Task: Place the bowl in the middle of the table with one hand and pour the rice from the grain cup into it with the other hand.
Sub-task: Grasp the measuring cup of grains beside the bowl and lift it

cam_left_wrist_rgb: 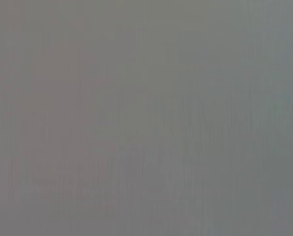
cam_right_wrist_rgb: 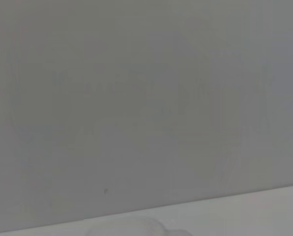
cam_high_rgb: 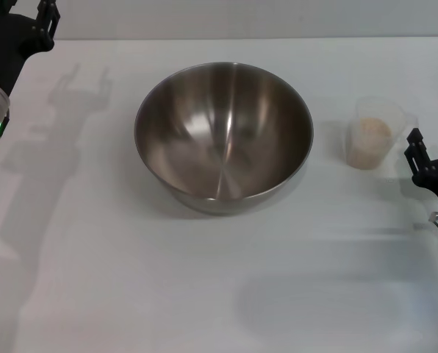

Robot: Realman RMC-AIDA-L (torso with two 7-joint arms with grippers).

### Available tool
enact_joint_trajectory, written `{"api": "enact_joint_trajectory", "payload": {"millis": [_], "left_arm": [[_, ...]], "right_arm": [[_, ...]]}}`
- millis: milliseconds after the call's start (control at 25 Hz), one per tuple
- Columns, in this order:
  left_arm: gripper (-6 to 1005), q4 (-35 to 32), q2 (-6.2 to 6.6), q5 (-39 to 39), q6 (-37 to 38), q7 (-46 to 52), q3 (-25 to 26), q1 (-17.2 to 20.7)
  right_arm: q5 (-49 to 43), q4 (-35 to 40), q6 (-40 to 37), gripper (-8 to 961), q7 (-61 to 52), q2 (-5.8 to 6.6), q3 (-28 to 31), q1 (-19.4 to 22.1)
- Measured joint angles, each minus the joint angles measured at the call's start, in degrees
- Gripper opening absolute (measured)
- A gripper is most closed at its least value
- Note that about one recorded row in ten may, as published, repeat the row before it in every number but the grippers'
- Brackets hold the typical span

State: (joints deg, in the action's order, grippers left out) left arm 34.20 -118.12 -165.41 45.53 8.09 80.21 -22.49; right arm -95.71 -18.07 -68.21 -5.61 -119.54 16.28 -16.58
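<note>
The stainless-steel bowl [cam_high_rgb: 223, 136] stands upright and empty in the middle of the white table [cam_high_rgb: 131, 279]. The clear grain cup [cam_high_rgb: 373, 132] stands to its right, apart from it, with pale rice [cam_high_rgb: 367, 143] inside. My right gripper [cam_high_rgb: 431, 147] is at the right edge, just beside the cup and not touching it, fingers apart and empty. My left gripper [cam_high_rgb: 29, 15] is raised at the far left corner, well away from the bowl; it is empty and its shadow shows two spread fingers. The left wrist view shows only a blank grey surface.
The table's far edge meets a pale wall [cam_high_rgb: 241, 18] behind the bowl. The right wrist view shows that wall [cam_right_wrist_rgb: 146, 98] and a strip of the tabletop [cam_right_wrist_rgb: 245, 211].
</note>
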Motion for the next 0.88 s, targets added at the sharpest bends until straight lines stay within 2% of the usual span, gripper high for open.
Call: {"api": "enact_joint_trajectory", "payload": {"millis": [880], "left_arm": [[527,0.7,-0.09,0.0,0.1,0.0,0.0,-0.4]], "right_arm": [[0.0,1.3,1.5,545,-0.1,0.02,0.4,-1.2]]}}
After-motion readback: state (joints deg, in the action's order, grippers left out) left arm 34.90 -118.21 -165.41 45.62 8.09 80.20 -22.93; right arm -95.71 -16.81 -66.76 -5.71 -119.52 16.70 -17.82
